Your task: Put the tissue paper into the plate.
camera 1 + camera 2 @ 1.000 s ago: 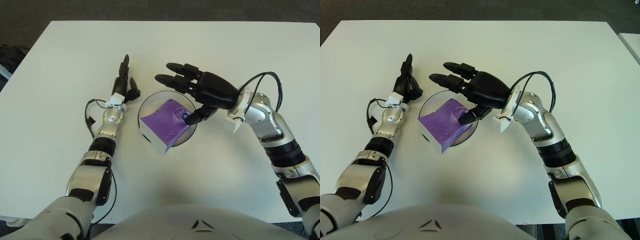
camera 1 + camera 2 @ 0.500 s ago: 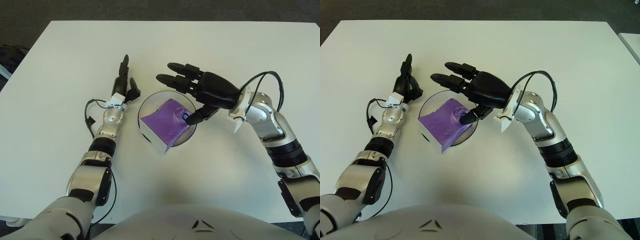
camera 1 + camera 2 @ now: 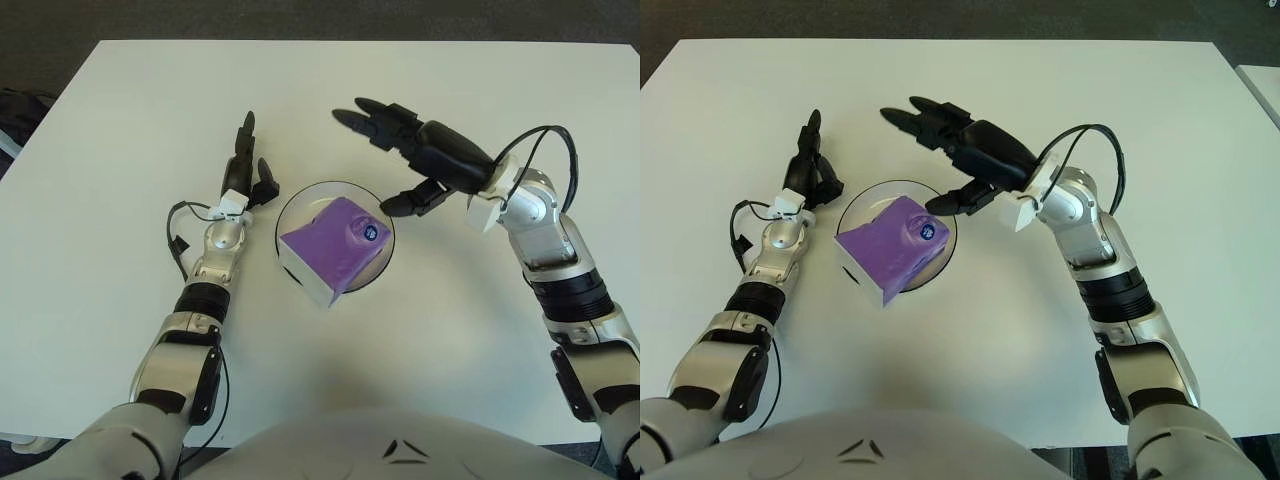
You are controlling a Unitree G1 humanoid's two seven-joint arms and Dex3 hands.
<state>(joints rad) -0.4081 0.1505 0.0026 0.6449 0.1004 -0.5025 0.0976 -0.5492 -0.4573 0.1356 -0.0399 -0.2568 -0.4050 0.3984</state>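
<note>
A purple tissue pack [image 3: 334,246] with white sides lies in the clear round plate [image 3: 295,205], its lower corner sticking out over the plate's near rim. My right hand [image 3: 392,160] hovers above and to the right of the plate, fingers spread, holding nothing. The left hand [image 3: 246,172] shows just left of the plate, fingers extended and pointing away from me, apart from the pack.
The plate stands near the middle of a white table [image 3: 120,120]. Dark floor shows beyond the table's far edge and left corner. A black cable loops at each wrist.
My right hand has lifted up and back to the right, away from the tissue pack, its thumb no longer over it. The left hand has barely moved.
</note>
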